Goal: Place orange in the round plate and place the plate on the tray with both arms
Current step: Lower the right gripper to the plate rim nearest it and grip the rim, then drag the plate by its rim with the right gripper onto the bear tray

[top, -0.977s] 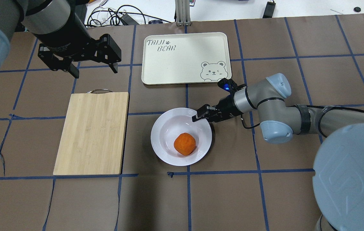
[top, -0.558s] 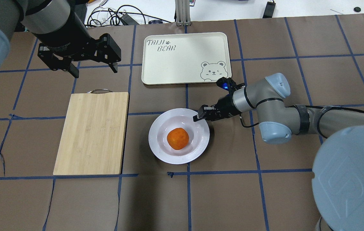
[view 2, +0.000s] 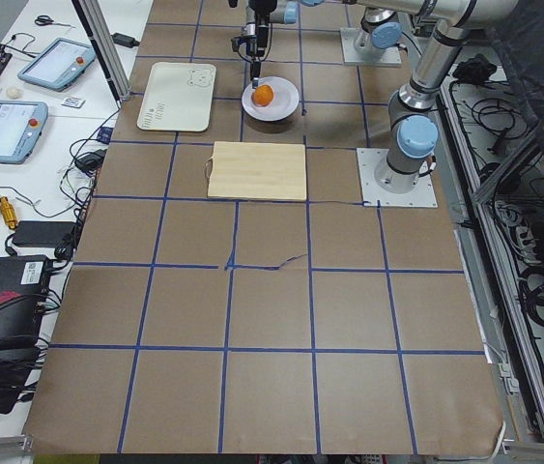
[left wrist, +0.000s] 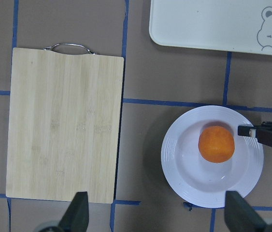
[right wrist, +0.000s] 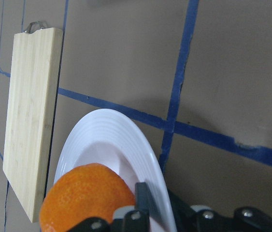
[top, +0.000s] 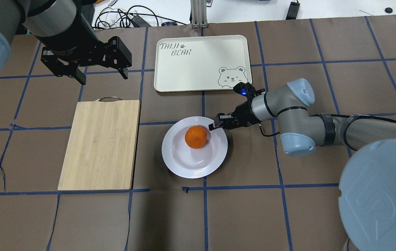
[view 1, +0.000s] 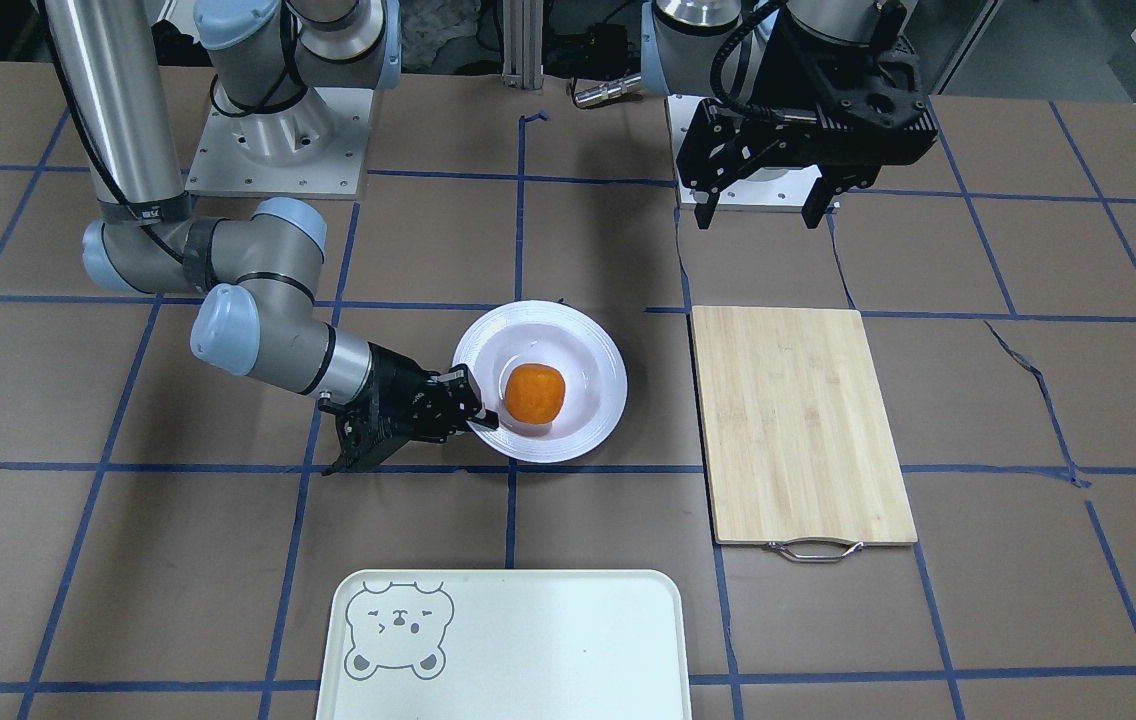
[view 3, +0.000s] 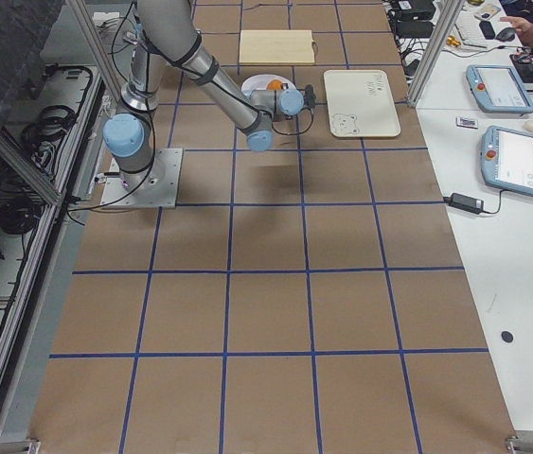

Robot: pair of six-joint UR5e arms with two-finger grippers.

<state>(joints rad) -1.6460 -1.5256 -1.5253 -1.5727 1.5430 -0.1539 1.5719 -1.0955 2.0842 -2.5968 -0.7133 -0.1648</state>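
- Right gripper [top: 215,126] pinches the plate [top: 191,165] by its rim, on the side toward the tray [top: 198,66]; the wrist view shows one finger on top of the rim and the other under it.
- Orange [top: 196,137] lies loose in the plate, off centre, just beside the gripped edge and nearly touching the upper finger.
- Plate is on or just over the table [top: 323,87], apart from the tray; whether it is lifted cannot be told.
- Risk: a one-sided pinch on a glossy rim may slip or let the plate pivot, so the far side sags.
- Risk: any tilt or jerk would likely send the orange rolling, perhaps over the shallow rim.
- Risk: a low carry could catch the plate on the tray's raised edge.
- Right arm [top: 288,104] reaches in low, its wrist tilted, gripper slanting down at the rim.
- Left gripper [top: 102,75] hangs high with jaws spread, pointing down near the handle end of the board [top: 100,143], well apart from the plate, so it gives no support.
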